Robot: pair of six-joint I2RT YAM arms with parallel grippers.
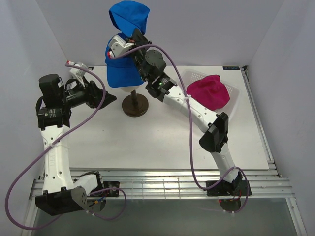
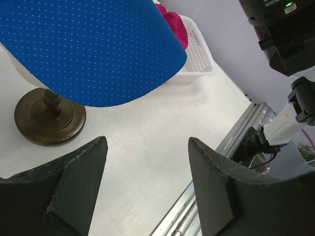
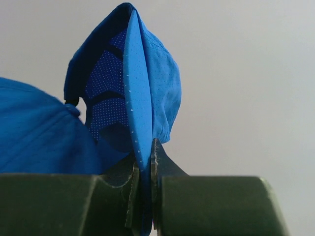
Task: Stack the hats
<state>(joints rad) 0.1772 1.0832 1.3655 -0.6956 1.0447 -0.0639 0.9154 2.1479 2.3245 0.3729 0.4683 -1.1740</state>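
I saw the right gripper [image 3: 145,158] clamped tight on the brim of a blue cap [image 3: 147,73], holding it high over the far edge of the table [image 1: 147,142]. In the right wrist view the brim ran up edge-on from between the fingers, and the crown stood up beyond it, its dotted inside facing the camera.

A second blue cap [image 1: 120,69] sat on the mannequin head [image 1: 132,89]. The head's dark round stand [image 1: 135,105] stood near the far edge, left of the middle. From above, the held cap hung right over the worn one with the right wrist between them. I could not tell whether the two caps touched.

A pink cap [image 1: 209,93] lay in the white basket [image 1: 194,76] at the far right corner of the table, well apart from the stand.

The left gripper [image 2: 146,142] stood wide open with nothing between its fingers. It hung well above the table on the left of the stand, pointing toward it. In its wrist view the brim of the worn cap filled the top of the picture, above the stand.
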